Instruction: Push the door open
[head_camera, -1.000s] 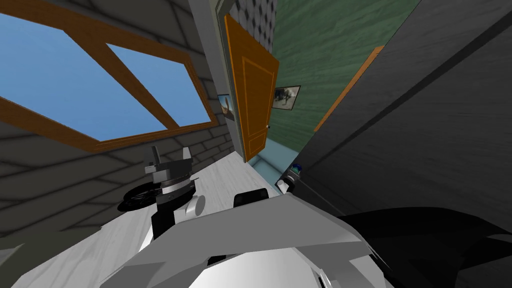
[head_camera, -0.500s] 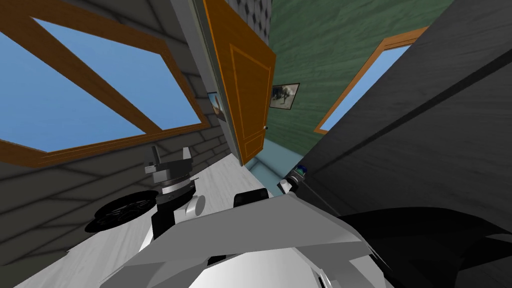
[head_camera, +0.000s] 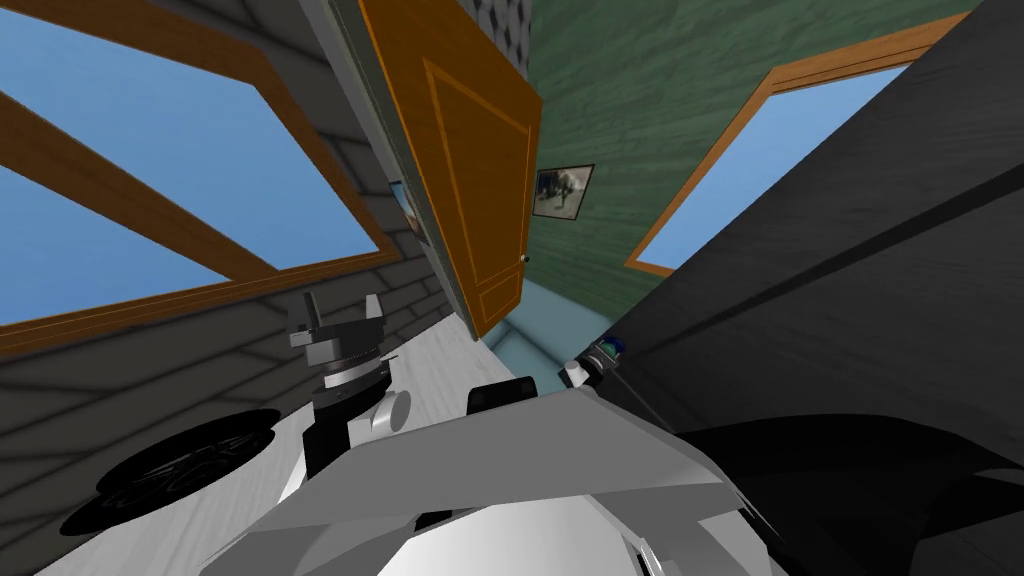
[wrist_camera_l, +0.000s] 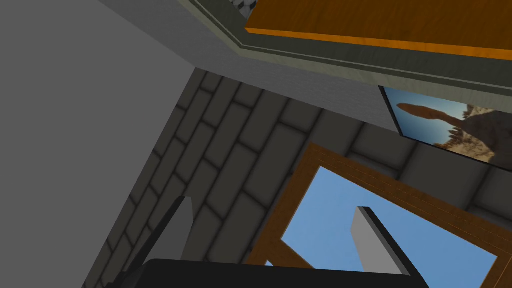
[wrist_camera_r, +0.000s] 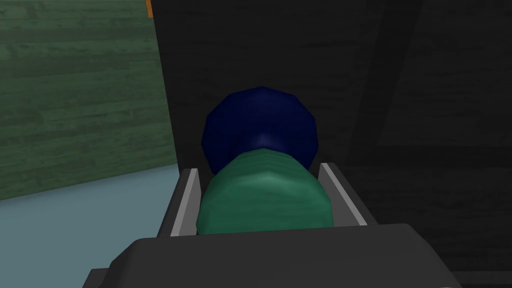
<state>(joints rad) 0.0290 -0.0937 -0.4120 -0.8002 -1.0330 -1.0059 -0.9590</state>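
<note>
A dark, almost black door (head_camera: 850, 280) takes up the right of the head view, its free edge running up past my right hand. Its handle is a green knob (wrist_camera_r: 265, 200) on a dark blue round base (wrist_camera_r: 260, 125). My right gripper (wrist_camera_r: 262, 200) is shut on the green knob, one finger pressing each side; in the head view it (head_camera: 598, 355) sits small against the door's edge. My left gripper (head_camera: 345, 315) is raised at my left, open and holding nothing, its fingers (wrist_camera_l: 362, 235) standing apart.
An orange panelled door (head_camera: 470, 180) stands ajar ahead, in a grey brick wall with a wood-framed window (head_camera: 180, 190). Beyond lie a light blue floor (head_camera: 545, 335), a green wall with a picture (head_camera: 560, 190) and another window (head_camera: 770, 170). A black round object (head_camera: 180, 480) lies on the pale floor at my left.
The whole view has shifted: I have moved forward, so the orange door looms larger. More of the far window shows past the dark door's edge. My left gripper holds its pose; my right gripper has shifted a little to the right.
</note>
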